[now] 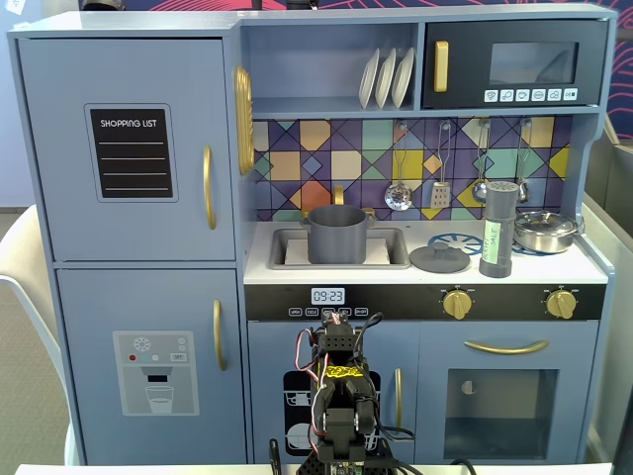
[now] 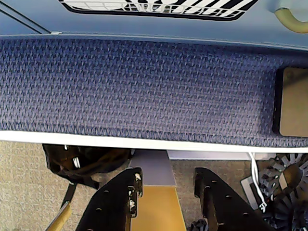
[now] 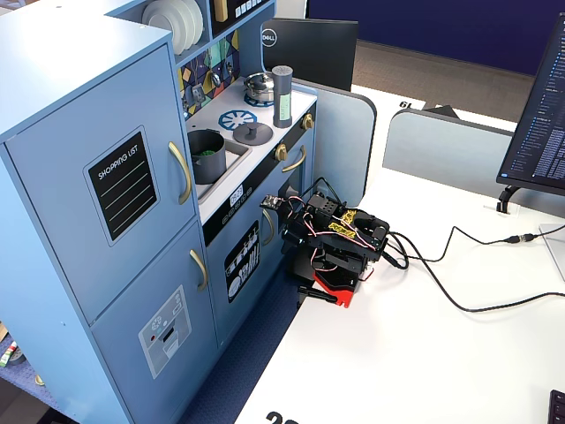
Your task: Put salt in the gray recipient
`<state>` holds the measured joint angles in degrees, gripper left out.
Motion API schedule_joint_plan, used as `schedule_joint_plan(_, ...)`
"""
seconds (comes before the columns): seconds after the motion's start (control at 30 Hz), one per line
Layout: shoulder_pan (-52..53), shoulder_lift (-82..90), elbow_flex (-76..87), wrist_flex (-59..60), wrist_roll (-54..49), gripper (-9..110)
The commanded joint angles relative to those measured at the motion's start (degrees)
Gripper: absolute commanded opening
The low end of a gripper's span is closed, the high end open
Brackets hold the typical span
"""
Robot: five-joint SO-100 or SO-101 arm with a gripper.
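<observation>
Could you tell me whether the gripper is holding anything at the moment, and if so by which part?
Nothing is held: in the wrist view the gripper is open and empty. The salt shaker stands untouched on the counter, right of the gray pot.

A black arm (image 3: 334, 240) is seen at the frame centre of a fixed view, with yellow-marked servos, red and black wiring and a red base part. In the wrist view's lower edge, a black perforated claw (image 2: 166, 192) is shown.

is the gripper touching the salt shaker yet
Apart. In a fixed view the salt shaker stands on the stove top beside the pot lid, while the arm is folded low below the counter, gripper empty in the wrist view.
</observation>
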<state>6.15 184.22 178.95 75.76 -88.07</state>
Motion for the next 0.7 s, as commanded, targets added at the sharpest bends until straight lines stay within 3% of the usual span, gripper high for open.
schedule_joint_plan(0.0,-0.70,0.26,-0.35,0.26,0.26,0)
schedule_joint_plan(0.4,1.32,0.26,-0.62,-1.32,0.35,0)
schedule_joint_plan(0.67,17.93,-8.09,-20.13,-10.46,-2.81,0)
